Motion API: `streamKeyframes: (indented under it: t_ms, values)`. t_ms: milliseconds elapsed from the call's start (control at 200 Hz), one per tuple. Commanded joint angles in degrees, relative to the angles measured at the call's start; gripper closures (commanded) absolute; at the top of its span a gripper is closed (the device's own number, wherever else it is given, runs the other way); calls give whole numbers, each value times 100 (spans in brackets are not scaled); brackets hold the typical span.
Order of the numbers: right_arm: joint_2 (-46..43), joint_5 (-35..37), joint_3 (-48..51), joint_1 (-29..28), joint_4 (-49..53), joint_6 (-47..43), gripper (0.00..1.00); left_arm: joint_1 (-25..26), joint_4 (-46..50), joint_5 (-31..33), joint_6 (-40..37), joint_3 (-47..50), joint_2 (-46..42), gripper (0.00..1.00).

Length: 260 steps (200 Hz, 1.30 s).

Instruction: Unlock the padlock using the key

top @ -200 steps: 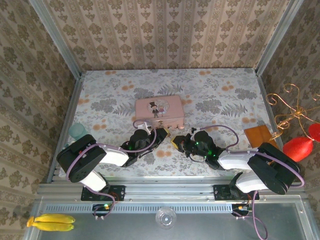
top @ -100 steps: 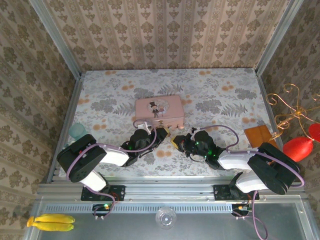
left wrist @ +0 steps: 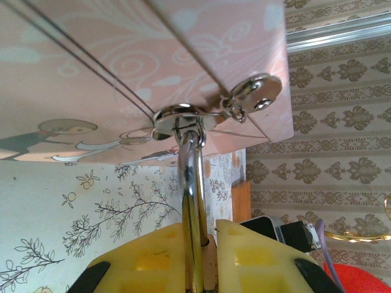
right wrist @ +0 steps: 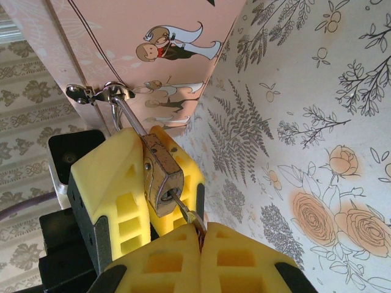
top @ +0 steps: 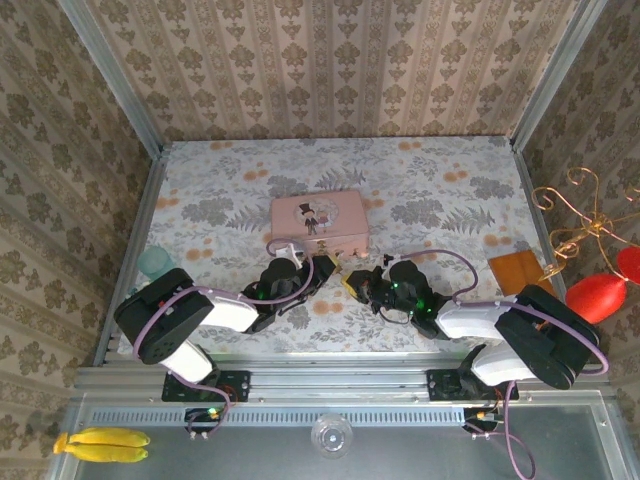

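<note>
Nearest, in the right wrist view: right hand (right wrist: 200, 244), yellow pads pinched shut on the head of a small silvery key (right wrist: 185, 212), blade apparently seated in the keyhole at the bottom of the tiny brass-gold padlock (right wrist: 162, 174). Just beyond: left hand (left wrist: 204, 238), closed on the padlock body, silvery shackle (left wrist: 192, 183) running up through the round metal hasp (left wrist: 182, 116) on the front of the pink illustrated tin box (left wrist: 91, 55), set on the floral worktop (right wrist: 293, 122).

Judged step: turning the key. Twist about the blade's own line, with no sideways push and no outward pull. Brace the body firmly with the left hand so the padlock cannot spin along. Expect slip at the thin key head; go slowly.
</note>
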<state>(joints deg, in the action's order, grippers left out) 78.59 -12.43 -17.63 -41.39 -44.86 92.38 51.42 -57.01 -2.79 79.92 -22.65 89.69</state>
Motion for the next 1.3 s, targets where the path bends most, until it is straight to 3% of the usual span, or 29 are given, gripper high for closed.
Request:
streamKeyframes:
  t_ms: [0,675,880,1040,1295]
  values:
    - [-80,19,-66,78,-163,8,100,164,-585,-412,-141,-248,-23,100]
    - [-83,-59,-180,131,-161,-71,100,347,-516,-236,-155,-165,-54,100]
    - [-72,-115,-283,206,-137,-158,100,472,-208,-198,-281,-292,-178,100]
    - [-35,-201,-417,307,-318,-135,100,767,649,208,-495,-477,-596,100]
    - [-498,-85,-545,334,603,-557,100,778,1059,608,-541,-406,-936,100]
